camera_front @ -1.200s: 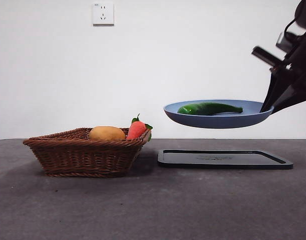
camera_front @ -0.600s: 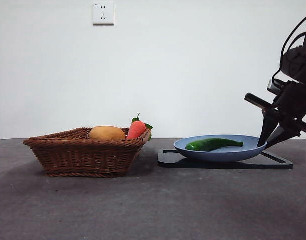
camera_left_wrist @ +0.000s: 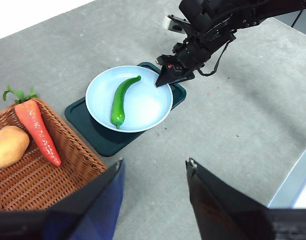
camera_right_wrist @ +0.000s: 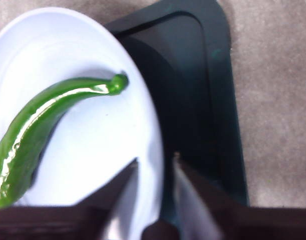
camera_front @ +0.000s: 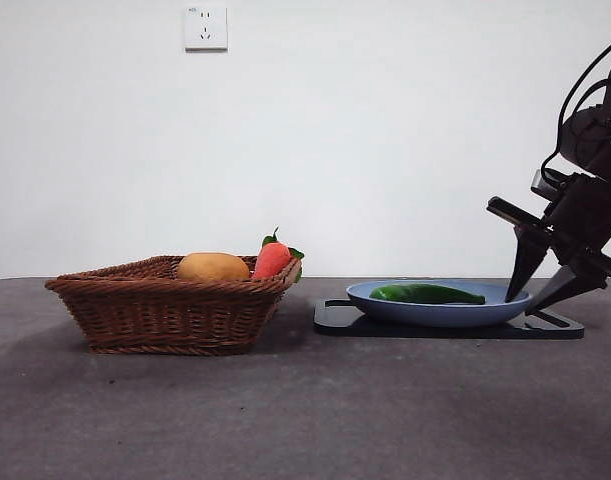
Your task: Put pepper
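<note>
The dark-green pepper (camera_front: 425, 294) lies in the blue plate (camera_front: 435, 312), which rests on the black tray (camera_front: 445, 327). My right gripper (camera_front: 521, 304) is at the plate's right rim, its jaws slightly apart on either side of the rim. In the right wrist view the pepper (camera_right_wrist: 42, 125) lies across the plate (camera_right_wrist: 92, 165), and the gripper (camera_right_wrist: 155, 165) straddles the rim over the tray (camera_right_wrist: 203, 100). My left gripper (camera_left_wrist: 155, 170) is open and empty, high above the table, looking down on the pepper (camera_left_wrist: 120, 97), the plate (camera_left_wrist: 147, 107) and the right gripper (camera_left_wrist: 163, 80).
A wicker basket (camera_front: 165, 310) stands left of the tray and holds a yellow-orange lump (camera_front: 213, 266) and a red-orange vegetable with green leaves (camera_front: 272, 258). The basket also shows in the left wrist view (camera_left_wrist: 22, 185). A wall socket (camera_front: 206, 27) is behind.
The right gripper has lowered the plate with the pepper from above the tray down onto it. The plate now lies flat, and the jaws have spread a little at the rim.
</note>
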Available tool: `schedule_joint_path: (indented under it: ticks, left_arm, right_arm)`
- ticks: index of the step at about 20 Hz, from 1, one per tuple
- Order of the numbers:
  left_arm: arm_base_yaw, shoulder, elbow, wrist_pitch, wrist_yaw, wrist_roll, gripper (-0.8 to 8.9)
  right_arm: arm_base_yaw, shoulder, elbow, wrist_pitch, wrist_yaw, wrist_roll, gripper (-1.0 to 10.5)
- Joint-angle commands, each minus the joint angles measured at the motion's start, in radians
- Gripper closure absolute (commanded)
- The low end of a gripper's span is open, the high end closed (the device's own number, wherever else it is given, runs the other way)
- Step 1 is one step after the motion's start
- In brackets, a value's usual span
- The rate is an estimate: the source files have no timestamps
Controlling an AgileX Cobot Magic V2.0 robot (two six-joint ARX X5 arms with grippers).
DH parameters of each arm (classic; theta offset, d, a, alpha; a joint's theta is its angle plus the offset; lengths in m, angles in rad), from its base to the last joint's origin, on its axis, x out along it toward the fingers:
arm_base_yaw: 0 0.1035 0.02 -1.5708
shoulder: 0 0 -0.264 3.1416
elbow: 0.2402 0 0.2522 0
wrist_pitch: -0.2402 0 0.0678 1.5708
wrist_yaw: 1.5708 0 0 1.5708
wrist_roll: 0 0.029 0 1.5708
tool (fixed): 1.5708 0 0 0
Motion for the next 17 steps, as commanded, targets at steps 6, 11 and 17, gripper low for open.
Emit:
schedule_joint_path:
  ticks: [6, 11, 17]
  left_arm:
    - [-0.010, 0.006, 0.016, 0.000, -0.050, 0.006, 5.91]
    - [-0.010, 0.006, 0.016, -0.001, -0.049, 0.013, 5.91]
    - [-0.010, 0.006, 0.016, -0.002, -0.048, 0.035, 5.94]
  right_arm:
    - [-0.021, -0.200, 0.023, -0.119, -0.004, -0.035, 7.5]
    - [0.009, -0.512, 0.023, -0.339, -0.005, -0.145, 7.5]
    - [0.112, -0.842, 0.023, -0.658, -0.005, -0.237, 7.5]
